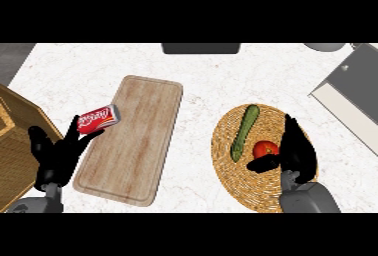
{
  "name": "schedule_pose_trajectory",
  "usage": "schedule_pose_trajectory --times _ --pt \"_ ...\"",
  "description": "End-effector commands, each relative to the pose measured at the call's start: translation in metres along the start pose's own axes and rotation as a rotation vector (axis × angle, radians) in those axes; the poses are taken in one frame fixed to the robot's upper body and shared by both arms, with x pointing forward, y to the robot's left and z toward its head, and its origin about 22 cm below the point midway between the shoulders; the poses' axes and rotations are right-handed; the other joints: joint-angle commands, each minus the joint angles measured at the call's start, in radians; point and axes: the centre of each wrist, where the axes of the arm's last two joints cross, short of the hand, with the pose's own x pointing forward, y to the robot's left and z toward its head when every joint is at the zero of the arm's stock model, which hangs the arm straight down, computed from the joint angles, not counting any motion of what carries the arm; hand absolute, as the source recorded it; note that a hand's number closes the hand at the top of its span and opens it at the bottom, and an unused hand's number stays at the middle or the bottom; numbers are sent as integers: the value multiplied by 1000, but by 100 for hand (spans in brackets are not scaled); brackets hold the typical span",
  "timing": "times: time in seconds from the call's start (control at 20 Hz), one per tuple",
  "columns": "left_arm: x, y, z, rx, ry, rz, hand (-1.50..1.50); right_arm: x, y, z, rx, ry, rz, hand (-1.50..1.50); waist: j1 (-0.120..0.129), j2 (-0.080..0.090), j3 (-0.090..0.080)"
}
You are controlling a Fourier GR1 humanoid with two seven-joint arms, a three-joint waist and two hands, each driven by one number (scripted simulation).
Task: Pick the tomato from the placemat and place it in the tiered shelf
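Note:
A red tomato [266, 148] lies on a round woven placemat [235, 181] at the right of the counter. My right hand [298, 154] is on the mat against the tomato's right side. Its fingers [294, 134] run straight up past the tomato, and the thumb [263, 163] lies just below the tomato. The hand is open, with nothing curled round the tomato. The wooden tiered shelf [16, 145] stands at the far left edge. My left hand [53, 156] holds the red can beside the shelf.
A green cucumber [244, 131] lies on the mat left of the tomato. A long wooden cutting board [134, 140] fills the middle, with a red can [97, 119] at its left edge. Grey objects sit at the top [201, 48] and right [347, 95].

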Motion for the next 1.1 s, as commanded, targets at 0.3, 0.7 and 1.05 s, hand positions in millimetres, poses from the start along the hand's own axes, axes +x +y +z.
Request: schedule_pose_trajectory --times 0.3,0.7,1.05 --pt "-11 -15 -8 -33 50 -6 0 -1 36 -15 217 -63 274 150 12 15 -9" --pt "-13 -8 -1 -25 70 6 0 18 44 8 138 -169 51 150 0 7 -9" --pt "-6 -13 -5 -13 65 17 0 44 0 12 -40 -184 -59 150 -4 7 -9"
